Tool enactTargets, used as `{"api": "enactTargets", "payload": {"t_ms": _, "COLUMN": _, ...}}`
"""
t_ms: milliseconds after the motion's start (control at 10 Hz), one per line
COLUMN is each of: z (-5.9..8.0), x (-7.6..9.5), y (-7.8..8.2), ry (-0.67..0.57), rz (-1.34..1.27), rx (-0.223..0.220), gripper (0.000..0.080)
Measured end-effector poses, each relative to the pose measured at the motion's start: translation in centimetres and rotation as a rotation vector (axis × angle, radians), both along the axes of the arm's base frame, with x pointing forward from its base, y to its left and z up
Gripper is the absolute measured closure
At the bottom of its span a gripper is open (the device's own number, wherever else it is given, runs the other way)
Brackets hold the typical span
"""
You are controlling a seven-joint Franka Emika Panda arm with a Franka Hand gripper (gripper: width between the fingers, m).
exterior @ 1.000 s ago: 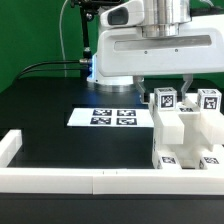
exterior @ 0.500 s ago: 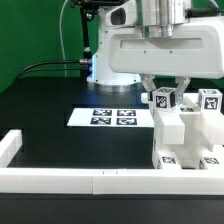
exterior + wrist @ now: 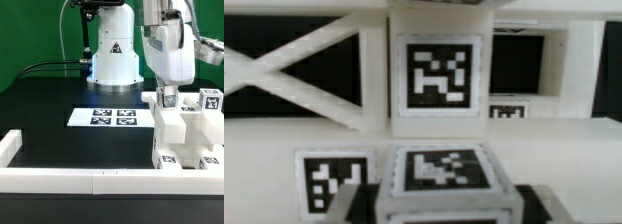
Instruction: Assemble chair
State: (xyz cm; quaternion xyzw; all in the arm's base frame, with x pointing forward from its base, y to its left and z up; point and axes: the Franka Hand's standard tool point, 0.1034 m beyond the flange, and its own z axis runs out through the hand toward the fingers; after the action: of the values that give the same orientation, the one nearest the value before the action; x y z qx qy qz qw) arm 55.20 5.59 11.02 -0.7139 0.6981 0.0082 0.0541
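The partly built white chair stands at the exterior view's right, against the front rail. Two square pegs with black-and-white tags rise from its top, one nearer the middle and another farther right. My gripper comes straight down over the nearer peg. In the wrist view that tagged peg sits between my dark fingers, which press on both of its sides, so the gripper is shut on it. Behind it show a cross-braced chair panel and a tagged upright piece.
The marker board lies flat on the black table at the exterior view's centre. Low white border rails run along the front and left edges. My arm's base stands at the back, with a cable trailing left.
My hand has turned about its vertical axis, from broadside to narrow in the exterior view, and the jaws have narrowed onto the peg. The chair stays in place.
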Motion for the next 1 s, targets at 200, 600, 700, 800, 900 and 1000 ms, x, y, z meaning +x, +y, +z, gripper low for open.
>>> {"api": "enactTargets", "payload": {"t_ms": 200, "z": -0.04, "x": -0.02, "y": 0.01, "ry": -0.005, "rz": 0.064, "rx": -0.004, "gripper": 0.0328}}
{"api": "enactTargets", "payload": {"t_ms": 600, "z": 0.19, "x": 0.28, "y": 0.34, "ry": -0.060, "rz": 0.645, "rx": -0.046, "gripper": 0.0163}}
{"api": "enactTargets", "payload": {"t_ms": 700, "z": 0.18, "x": 0.28, "y": 0.21, "ry": -0.066, "rz": 0.716, "rx": -0.051, "gripper": 0.0152}}
{"api": "enactTargets", "payload": {"t_ms": 800, "z": 0.17, "x": 0.28, "y": 0.16, "ry": -0.071, "rz": 0.772, "rx": -0.055, "gripper": 0.0150}}
{"api": "enactTargets", "payload": {"t_ms": 900, "z": 0.15, "x": 0.24, "y": -0.14, "ry": -0.076, "rz": 0.953, "rx": -0.075, "gripper": 0.0150}}
{"api": "enactTargets", "payload": {"t_ms": 1000, "z": 0.11, "x": 0.22, "y": -0.58, "ry": -0.076, "rz": 1.142, "rx": -0.096, "gripper": 0.0150}}
